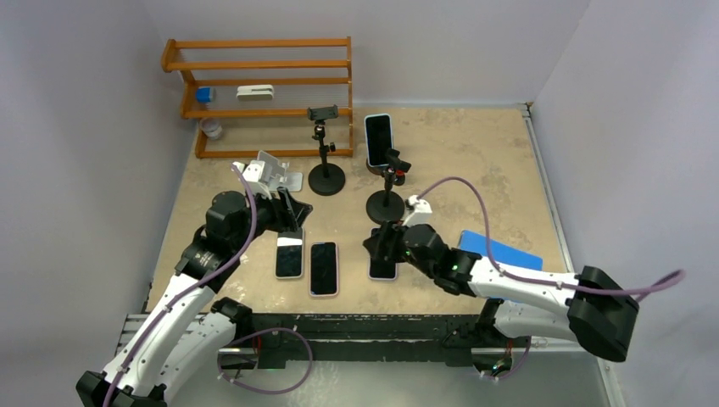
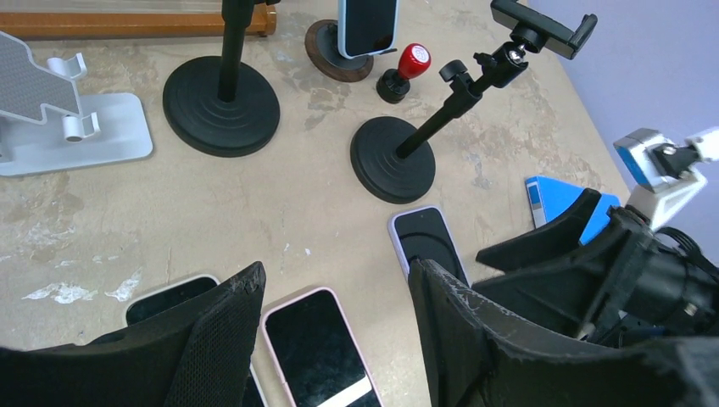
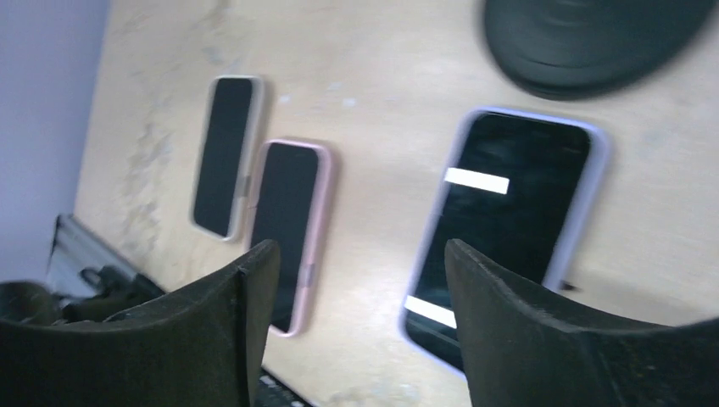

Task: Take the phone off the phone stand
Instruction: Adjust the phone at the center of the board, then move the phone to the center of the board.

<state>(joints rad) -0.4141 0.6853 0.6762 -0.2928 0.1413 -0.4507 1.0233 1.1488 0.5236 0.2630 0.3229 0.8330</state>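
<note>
Now | right gripper (image 3: 358, 250) spread wide, empty, above lavender phone (image 3: 517, 212) | phone flat on table beside stand base (image 3: 593, 42) | left gripper (image 2: 335, 271) wide, empty | advice: lift straight up, avoid nudging phone or stand.

- Top view: bright, even, diffuse light from overhead; shadows under objects are soft and short; focus is sharp throughout.
- Left wrist view: table (image 2: 297, 212) is sharp; a white glare strip shows on the pink-cased phone (image 2: 315, 352).
- Right wrist view: motion blur overall; black stand base (image 3: 593, 38) is smeared; two white reflection bars show on the lilac-cased phone (image 3: 504, 229).
</note>
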